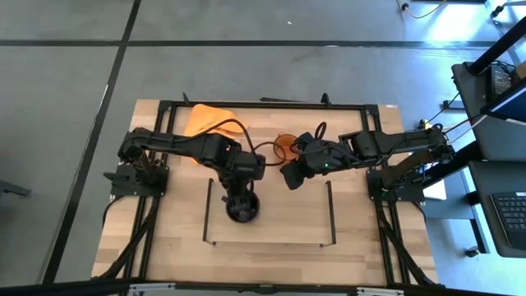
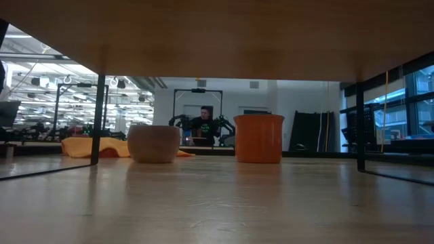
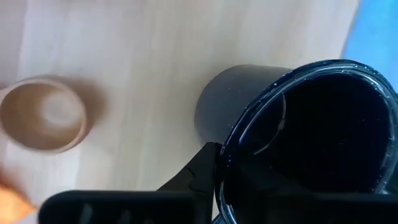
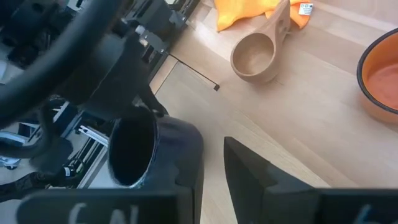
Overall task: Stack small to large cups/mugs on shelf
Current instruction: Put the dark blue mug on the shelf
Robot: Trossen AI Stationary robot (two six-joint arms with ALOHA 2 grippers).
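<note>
Locate the left gripper over the shelf, at about 9 o'clock from the table's centre in the high view. Its fingers pinch the rim of the black mug; confirm this in the left wrist view, where one dark finger presses against the mug's glossy rim. In that view and the right wrist view the mug hangs roughly upright, mouth facing up.

Find the right gripper at roughly 12 o'clock from the table's centre, just outside the shelf's far edge. Its fingers are spread, with nothing between them.

The orange mug stands upright at 12 o'clock from the right gripper, outside the shelf. The low view shows it beside the wooden cup, which also stands upright. The orange cloth lies at 11 o'clock, near the table's far edge.
</note>
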